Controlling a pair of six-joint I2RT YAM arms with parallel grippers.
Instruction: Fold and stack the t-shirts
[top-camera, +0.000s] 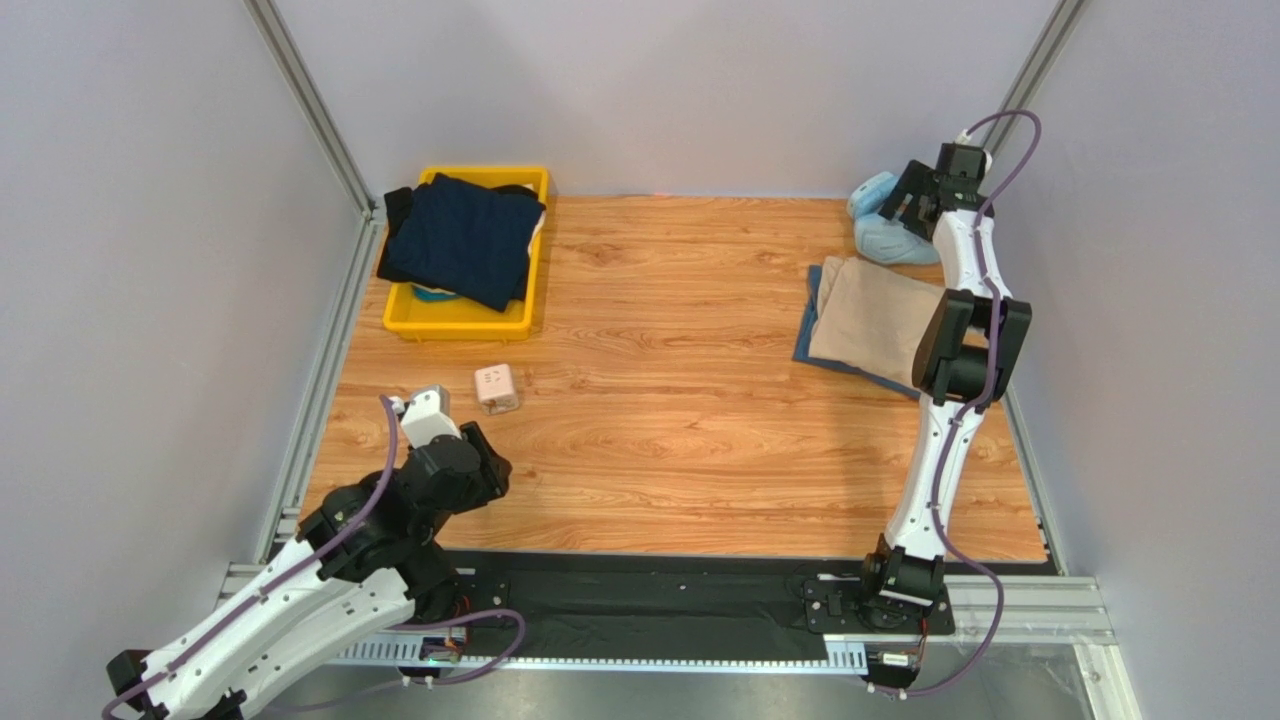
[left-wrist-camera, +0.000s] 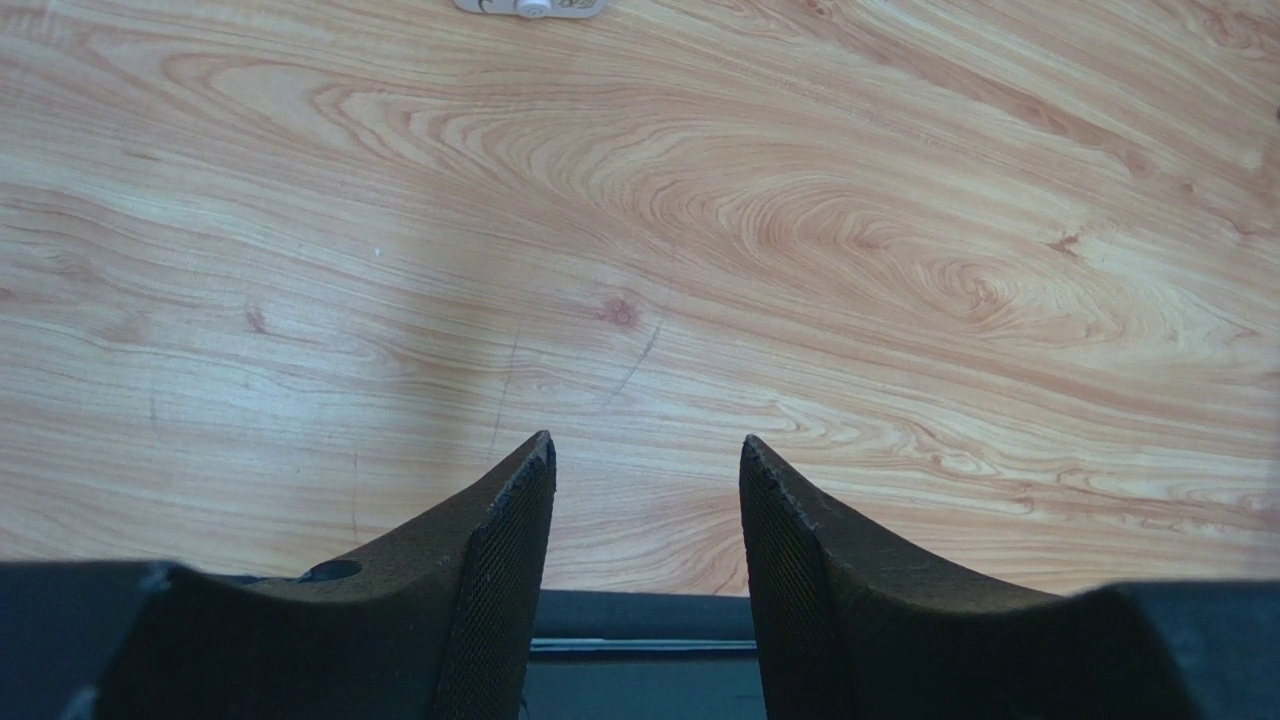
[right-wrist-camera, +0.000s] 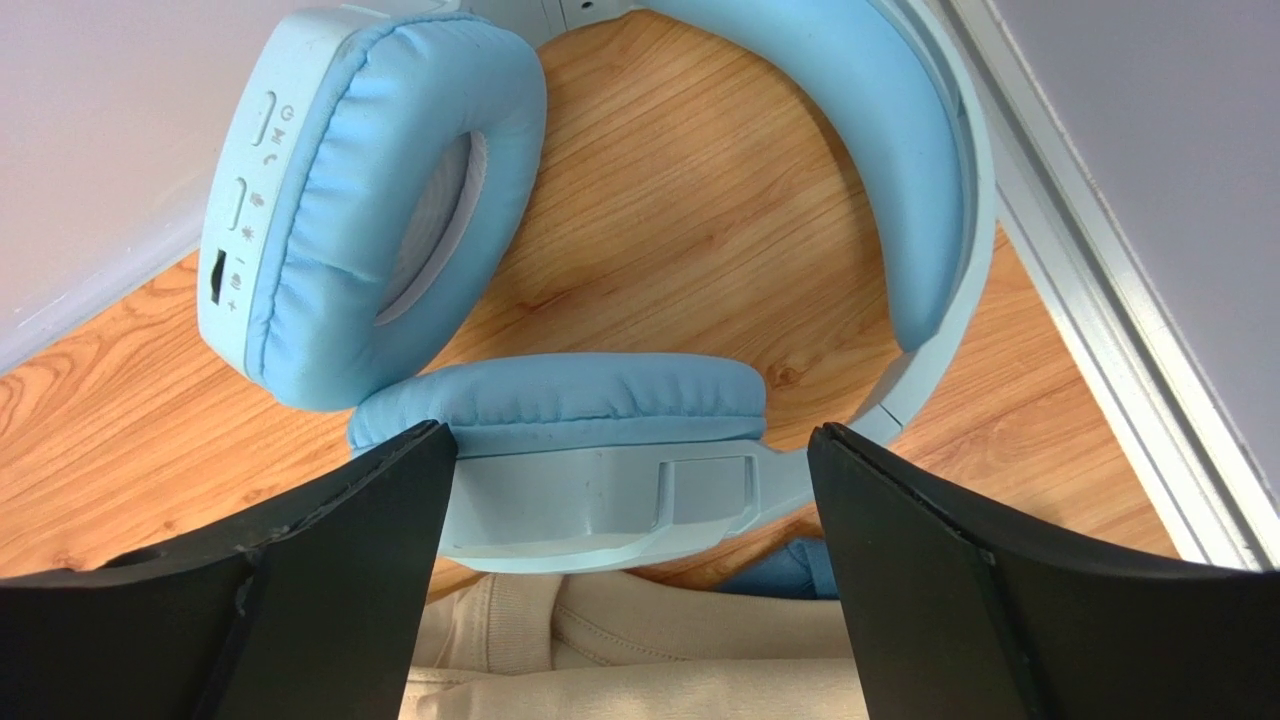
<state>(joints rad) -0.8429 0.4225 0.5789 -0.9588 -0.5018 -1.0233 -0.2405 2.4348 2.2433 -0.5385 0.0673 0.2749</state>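
Beside headphones, flat folded tan t-shirt

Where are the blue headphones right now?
The headphones lie at the far right corner of the table in the top view, just behind the tan shirt.

A robotics lab test cell: wood-grain tabletop between plain grey panels, inside aluminium framing.

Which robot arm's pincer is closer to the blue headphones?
The right one. The right pincer hangs open right by the headphones in the far right corner. The left pincer sits over the bare table at the near left, far away.
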